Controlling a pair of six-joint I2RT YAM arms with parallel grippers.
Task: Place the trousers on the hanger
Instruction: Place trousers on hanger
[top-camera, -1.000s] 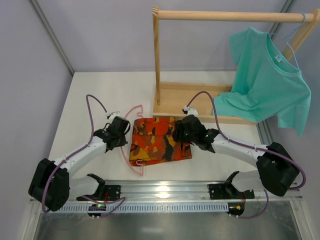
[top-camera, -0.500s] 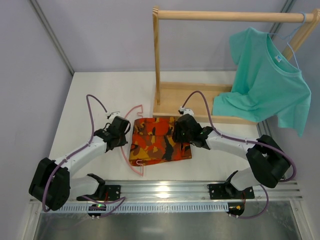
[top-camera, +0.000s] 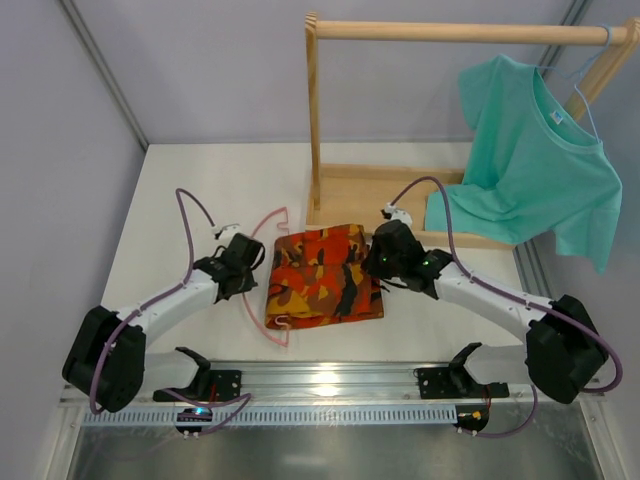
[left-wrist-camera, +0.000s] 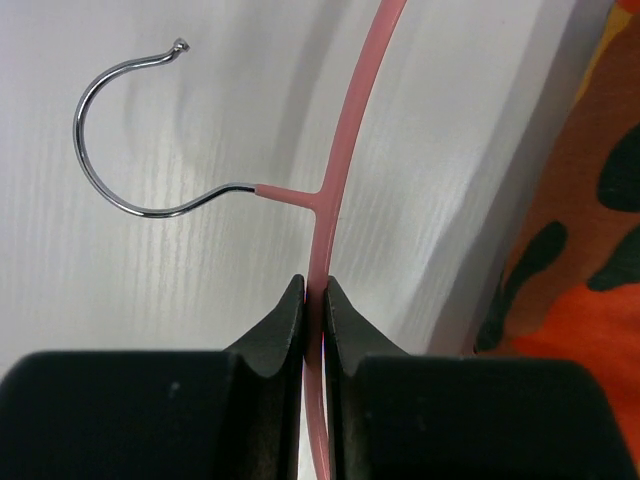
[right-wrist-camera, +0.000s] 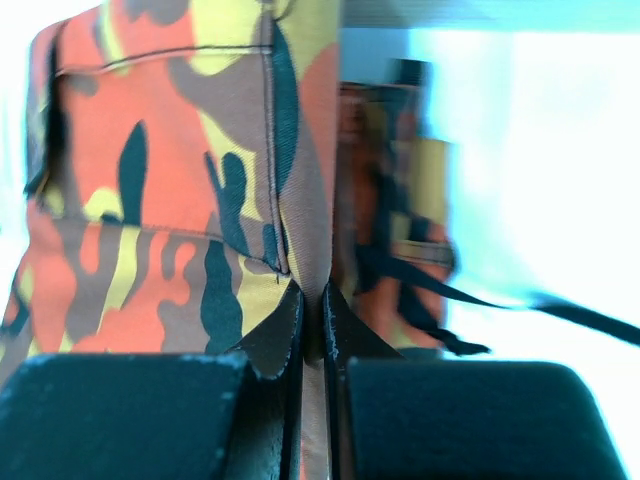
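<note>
The trousers (top-camera: 322, 275) lie folded in a flat camouflage packet near the middle of the white table (top-camera: 200, 190), at about 12 o'clock from the gap between the two arm bases. The hanger (left-wrist-camera: 320, 193) lies flat at the packet's 9 o'clock side. Its pink outline bows away from the cloth towards 9 o'clock, and a short pink piece shows against the packet's 7 o'clock corner. Whether the bar runs under the cloth cannot be told.

The left gripper (left-wrist-camera: 313, 290) is pressed together on the hanger's thin pink arm, pinching it just short of the joint where the neck branches off. The silver hook (left-wrist-camera: 150, 213) rests on the table, curling out to 9 o'clock in the left wrist view. An edge of the trousers shows at 3 o'clock in that same view, near the hanger but apart from the fingers.

The right gripper (right-wrist-camera: 312, 298) sits at the packet's 2 o'clock corner. Its fingers are clamped on a stitched fold of the camouflage cloth, which stands up between them — a thin black drawstring (right-wrist-camera: 470, 297) trails off to 3 o'clock behind it.

A wooden rack (top-camera: 313, 120) stands at 12 o'clock beyond the trousers, with a teal T-shirt (top-camera: 530, 160) hanging at its 3 o'clock end.
</note>
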